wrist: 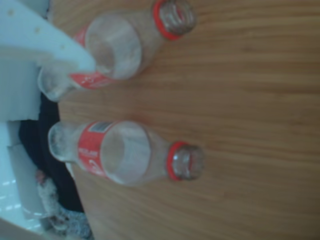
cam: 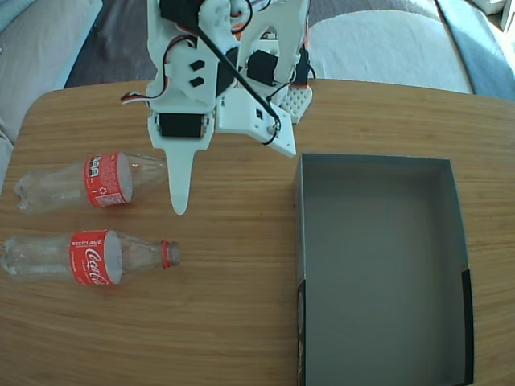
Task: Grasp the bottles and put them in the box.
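Bottles (cam: 88, 219) both lying on bench (cam: 233, 305), left of box (cam: 378, 265) in fixed view, well apart. Gripper (cam: 180, 193) hangs over upper bottle's (cam: 88, 181) neck, holding nothing; opening can't tell.

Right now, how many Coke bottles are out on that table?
2. Both lie on their sides left of the box in the fixed view: the far bottle beside the pincer's white finger, the near bottle below it.

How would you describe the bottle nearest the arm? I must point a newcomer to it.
On the wooden table, look left of the grey box in the fixed view, where two Coca-Cola bottles lie on their sides. Take the upper bottle, whose neck hides behind the white finger. The lower bottle lies clear, its red neck ring showing.
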Robot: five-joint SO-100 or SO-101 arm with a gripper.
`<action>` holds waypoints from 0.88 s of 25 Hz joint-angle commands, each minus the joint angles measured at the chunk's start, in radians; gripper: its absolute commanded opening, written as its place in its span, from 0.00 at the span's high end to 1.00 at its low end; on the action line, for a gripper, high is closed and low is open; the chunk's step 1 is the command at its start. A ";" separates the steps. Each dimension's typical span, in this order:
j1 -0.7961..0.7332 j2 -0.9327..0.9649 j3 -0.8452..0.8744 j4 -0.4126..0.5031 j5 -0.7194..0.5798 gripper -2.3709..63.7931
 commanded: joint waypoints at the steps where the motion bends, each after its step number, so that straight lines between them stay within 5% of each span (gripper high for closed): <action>1: -0.005 -0.032 -0.087 -0.003 0.015 0.29; 22: 0.061 -0.275 -0.109 -0.066 0.025 0.28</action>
